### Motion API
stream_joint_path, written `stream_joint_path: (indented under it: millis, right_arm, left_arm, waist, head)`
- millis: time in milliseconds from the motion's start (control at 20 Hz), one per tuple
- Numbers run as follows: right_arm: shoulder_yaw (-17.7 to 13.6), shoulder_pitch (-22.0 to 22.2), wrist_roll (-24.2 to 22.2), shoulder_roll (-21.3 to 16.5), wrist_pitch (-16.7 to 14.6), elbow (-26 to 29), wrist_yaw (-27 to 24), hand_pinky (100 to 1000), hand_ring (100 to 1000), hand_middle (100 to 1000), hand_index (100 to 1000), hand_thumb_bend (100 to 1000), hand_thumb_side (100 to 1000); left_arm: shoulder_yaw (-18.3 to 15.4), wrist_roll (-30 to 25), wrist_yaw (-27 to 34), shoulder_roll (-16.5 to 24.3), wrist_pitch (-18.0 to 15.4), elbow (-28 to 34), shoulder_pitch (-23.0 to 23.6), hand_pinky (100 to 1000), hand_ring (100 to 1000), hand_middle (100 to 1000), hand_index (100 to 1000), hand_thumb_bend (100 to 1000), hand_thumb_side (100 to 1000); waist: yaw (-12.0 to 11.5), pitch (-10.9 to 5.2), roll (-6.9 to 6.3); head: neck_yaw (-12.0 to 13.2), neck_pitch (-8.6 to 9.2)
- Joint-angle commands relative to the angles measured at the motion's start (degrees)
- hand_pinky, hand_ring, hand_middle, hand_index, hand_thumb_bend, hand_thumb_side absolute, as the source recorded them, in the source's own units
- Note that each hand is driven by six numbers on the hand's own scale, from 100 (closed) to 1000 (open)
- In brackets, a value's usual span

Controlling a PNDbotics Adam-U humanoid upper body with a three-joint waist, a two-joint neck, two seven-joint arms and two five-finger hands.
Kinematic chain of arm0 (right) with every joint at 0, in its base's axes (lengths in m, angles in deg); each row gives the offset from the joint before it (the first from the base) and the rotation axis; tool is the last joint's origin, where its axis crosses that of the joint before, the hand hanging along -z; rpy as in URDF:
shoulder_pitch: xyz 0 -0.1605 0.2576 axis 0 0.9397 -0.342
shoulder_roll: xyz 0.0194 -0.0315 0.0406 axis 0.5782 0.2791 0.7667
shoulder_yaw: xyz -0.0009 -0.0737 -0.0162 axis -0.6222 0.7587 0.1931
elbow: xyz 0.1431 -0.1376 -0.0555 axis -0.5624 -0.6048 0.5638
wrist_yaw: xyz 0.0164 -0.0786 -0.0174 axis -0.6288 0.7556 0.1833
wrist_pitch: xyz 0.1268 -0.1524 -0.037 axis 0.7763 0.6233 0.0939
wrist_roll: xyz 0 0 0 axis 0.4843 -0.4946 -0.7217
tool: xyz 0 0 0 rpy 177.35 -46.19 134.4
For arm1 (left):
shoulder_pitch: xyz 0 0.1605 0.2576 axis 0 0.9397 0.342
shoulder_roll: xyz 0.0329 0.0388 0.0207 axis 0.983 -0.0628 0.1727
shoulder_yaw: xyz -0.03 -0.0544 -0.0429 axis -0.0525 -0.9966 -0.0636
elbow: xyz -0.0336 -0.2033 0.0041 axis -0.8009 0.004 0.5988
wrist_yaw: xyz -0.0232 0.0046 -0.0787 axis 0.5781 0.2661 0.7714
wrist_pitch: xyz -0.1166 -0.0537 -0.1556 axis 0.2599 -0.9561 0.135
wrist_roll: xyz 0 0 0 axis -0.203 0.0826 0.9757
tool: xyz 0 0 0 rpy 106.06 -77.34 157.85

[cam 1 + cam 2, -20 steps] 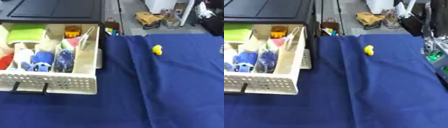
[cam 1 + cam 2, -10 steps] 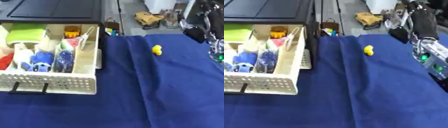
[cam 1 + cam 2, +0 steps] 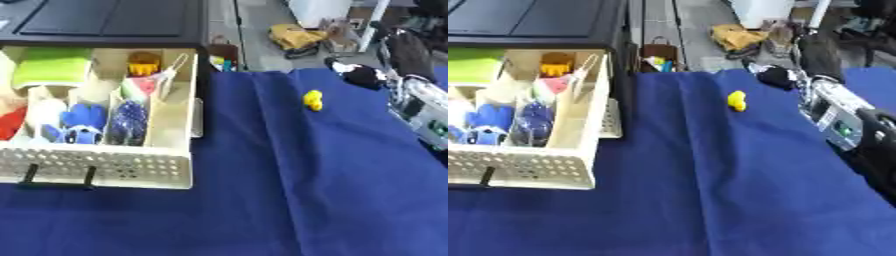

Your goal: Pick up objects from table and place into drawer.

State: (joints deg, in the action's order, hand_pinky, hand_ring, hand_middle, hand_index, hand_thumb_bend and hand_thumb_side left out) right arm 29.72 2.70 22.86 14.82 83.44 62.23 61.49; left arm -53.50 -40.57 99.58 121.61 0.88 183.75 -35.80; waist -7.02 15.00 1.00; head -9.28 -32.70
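A small yellow object [image 3: 312, 100] lies on the blue cloth near the table's far edge. My right hand [image 3: 775, 78] hangs just right of it and slightly beyond, apart from it; the hand is blurred. Its forearm [image 3: 831, 112] runs in from the right side. At the left stands the open white drawer [image 3: 96, 163], holding a green thing [image 3: 48, 70], an orange toy [image 3: 144, 62], blue objects [image 3: 83, 116] and a red piece at its left edge. My left hand shows in no view.
A black cabinet top [image 3: 105, 20] lies behind the drawer. Beyond the table's far edge the floor holds a yellow bag [image 3: 293, 37] and a small basket [image 3: 658, 52]. Blue cloth [image 3: 262, 200] covers the table in front.
My right arm has come in from the right edge and moved left, bringing the hand close beside the yellow object. The object and the drawer have stayed put.
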Motion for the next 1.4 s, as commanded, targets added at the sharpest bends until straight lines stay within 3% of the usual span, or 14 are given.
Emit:
stream_joint_path:
  millis: [50,250,400,600,900,1150,1250,1400]
  right_arm:
    - [-0.1,-3.28,-2.2,1.19,2.48,-3.6,-2.74,857,920,695,937,691,676]
    - [0.74,-7.05,-5.32,4.31,5.55,-8.67,-5.86,852,916,684,927,617,602]
    - [1.17,-9.14,-7.69,6.1,6.1,-12.53,-8.23,847,915,677,921,478,488]
    - [0.56,-10.97,-10.84,7.58,4.65,-17.65,-8.24,845,917,667,920,342,421]
    - [-1.54,-12.14,-16.4,8.68,0.11,-24.36,-3.34,841,918,669,919,316,395]
    - [-10.08,-14.11,-46.38,6.76,-6.32,-23.36,18.01,835,919,684,931,382,376]
    - [-12.96,-14.26,-52.95,6.68,-8.07,-22.08,23.9,835,920,685,932,386,375]
    - [-15.23,-14.4,-57.37,6.74,-9.36,-20.86,28.59,835,920,685,932,386,375]
  left_arm:
    - [0.0,4.24,0.25,0.9,-4.43,0.68,-0.47,307,465,487,667,303,992]
    - [0.04,4.15,0.36,0.83,-4.35,0.68,-0.33,306,465,489,668,303,992]
    - [0.06,4.09,0.44,0.76,-4.31,0.68,-0.29,304,465,490,669,305,990]
    - [0.06,4.03,0.54,0.67,-4.31,0.68,-0.29,303,465,491,671,307,989]
    - [0.0,4.07,0.63,0.55,-4.28,0.68,-0.2,300,465,494,673,306,987]
    - [-0.14,4.2,0.55,0.58,-4.26,0.68,0.04,298,465,495,675,305,987]
    - [-0.15,4.25,0.51,0.58,-4.25,0.68,0.08,298,465,495,675,305,987]
    - [-0.15,4.3,0.45,0.58,-4.24,0.68,0.1,298,465,495,675,305,987]
  waist:
    - [0.16,-1.45,-0.13]
    - [0.2,-1.47,-0.12]
    - [0.19,-1.41,-0.15]
    - [0.21,-1.29,-0.19]
    - [0.16,-1.03,-0.3]
    - [0.34,-1.0,-0.49]
    - [0.35,-0.99,-0.56]
    - [0.38,-0.99,-0.6]
  head:
    - [0.13,-0.26]
    - [0.23,-0.34]
    - [0.43,-0.23]
    - [0.57,-0.07]
    - [0.72,0.13]
    - [1.12,-0.01]
    - [1.23,-0.04]
    - [1.28,-0.05]
